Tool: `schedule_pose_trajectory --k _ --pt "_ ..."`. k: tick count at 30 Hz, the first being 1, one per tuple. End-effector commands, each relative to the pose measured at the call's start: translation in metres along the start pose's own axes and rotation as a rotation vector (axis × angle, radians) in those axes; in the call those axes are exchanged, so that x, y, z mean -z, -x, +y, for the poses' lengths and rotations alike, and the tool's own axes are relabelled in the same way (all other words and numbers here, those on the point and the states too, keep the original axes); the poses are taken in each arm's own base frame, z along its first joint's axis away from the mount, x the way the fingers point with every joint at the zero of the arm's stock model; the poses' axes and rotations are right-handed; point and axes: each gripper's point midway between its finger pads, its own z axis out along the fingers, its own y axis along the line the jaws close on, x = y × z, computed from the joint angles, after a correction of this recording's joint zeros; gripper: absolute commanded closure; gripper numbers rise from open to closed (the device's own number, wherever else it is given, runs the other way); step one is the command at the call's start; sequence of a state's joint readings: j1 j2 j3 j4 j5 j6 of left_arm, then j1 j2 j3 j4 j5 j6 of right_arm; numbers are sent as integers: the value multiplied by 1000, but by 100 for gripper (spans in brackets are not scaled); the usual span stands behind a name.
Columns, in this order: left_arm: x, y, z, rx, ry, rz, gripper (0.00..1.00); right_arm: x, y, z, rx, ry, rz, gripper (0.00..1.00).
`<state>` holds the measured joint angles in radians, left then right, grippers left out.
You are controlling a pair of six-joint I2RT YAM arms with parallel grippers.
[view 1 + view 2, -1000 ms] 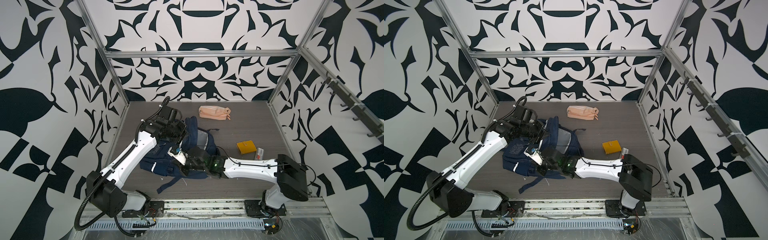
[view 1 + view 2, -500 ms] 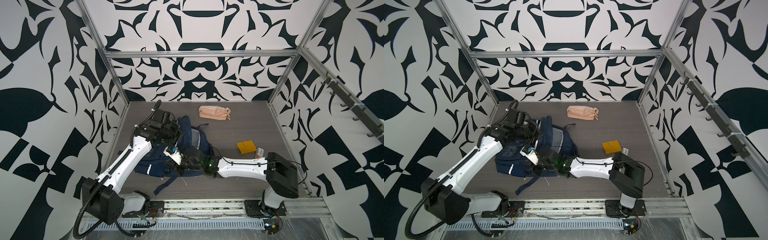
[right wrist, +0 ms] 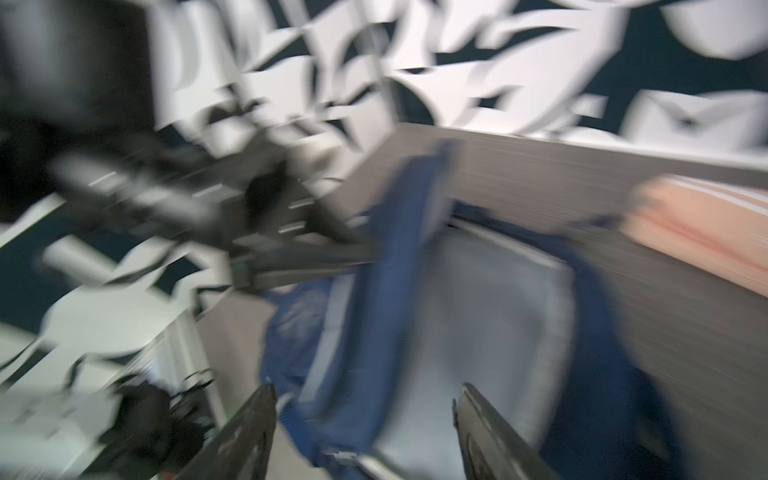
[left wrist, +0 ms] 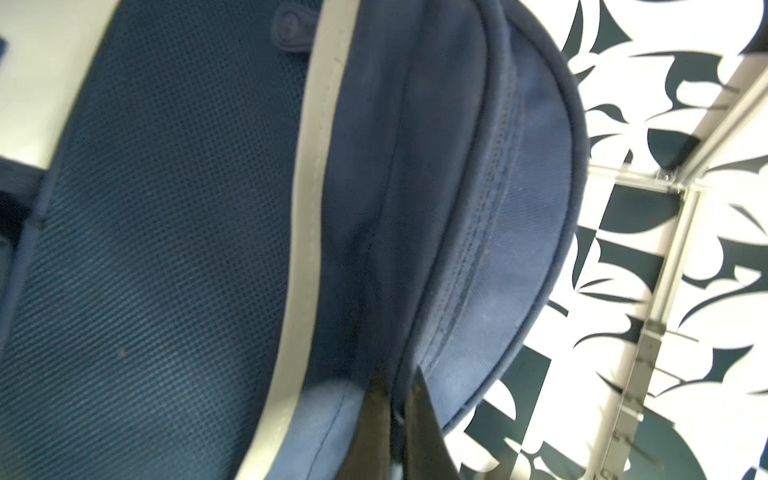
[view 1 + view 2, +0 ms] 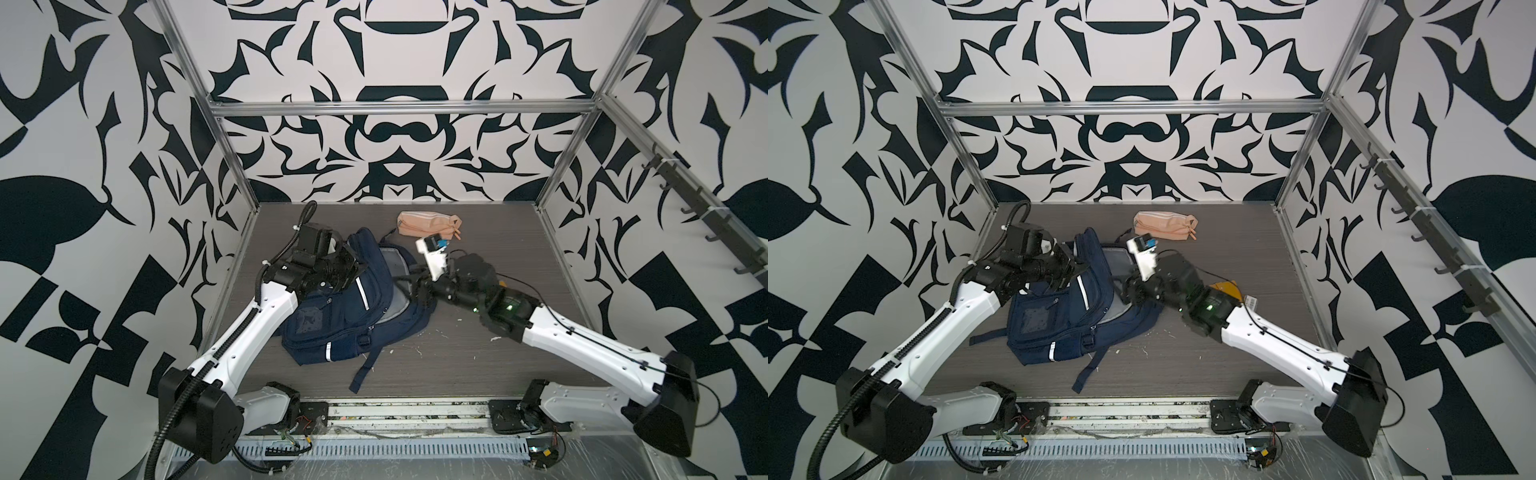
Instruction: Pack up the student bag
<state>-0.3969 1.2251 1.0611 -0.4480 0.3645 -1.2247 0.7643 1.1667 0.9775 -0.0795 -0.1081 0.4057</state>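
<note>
The student bag (image 5: 332, 332) (image 5: 1050, 328), a navy backpack with white stripes, lies on the grey floor left of centre. Its main compartment gapes and shows grey lining (image 3: 478, 311). My left gripper (image 5: 352, 271) (image 5: 1073, 270) is shut on a fold of the bag's front flap (image 4: 415, 208) and holds it upright; in the left wrist view the left gripper (image 4: 395, 390) pinches navy fabric. My right gripper (image 5: 413, 286) (image 5: 1130, 291) (image 3: 365, 415) hovers at the bag's right rim, open, with nothing between its fingers. The right wrist view is blurred.
A peach-pink pouch (image 5: 428, 222) (image 5: 1163, 226) (image 3: 706, 232) lies at the back, just beyond the right wrist. A yellow block (image 5: 1225, 286) and a small barcoded item (image 5: 1250, 300) peek out behind the right arm. A loose strap (image 5: 365, 365) trails toward the front edge.
My right gripper has opened and pulled away from the bag's front to its right rim, the arm swinging right. The left gripper keeps its hold on the flap.
</note>
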Motion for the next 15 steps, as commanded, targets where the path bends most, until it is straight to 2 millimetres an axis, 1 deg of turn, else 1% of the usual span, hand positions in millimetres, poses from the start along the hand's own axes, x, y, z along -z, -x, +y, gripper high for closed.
schedule_pose_trajectory --k 1,2,4,7,9,13,15 --pt "7 -4 -20 -114 -115 19 100 13 -2 -63 -151 -177 110 27" --pt "7 -6 -21 -129 -124 30 100 14 0 -83 -193 -218 120 27" --pt "9 -10 -24 -166 -141 40 100 11 1 -125 -306 -272 155 27" --pt "16 -12 -30 -220 -164 36 100 2 -1 -179 -439 -337 197 27" --pt "18 -16 -34 -248 -182 52 100 -7 -5 -212 -504 -371 223 27" --pt "19 -25 -42 -288 -215 111 100 -31 -7 -268 -577 -414 268 28" --pt "16 -30 -41 -288 -214 150 100 -47 -5 -288 -583 -409 298 29"
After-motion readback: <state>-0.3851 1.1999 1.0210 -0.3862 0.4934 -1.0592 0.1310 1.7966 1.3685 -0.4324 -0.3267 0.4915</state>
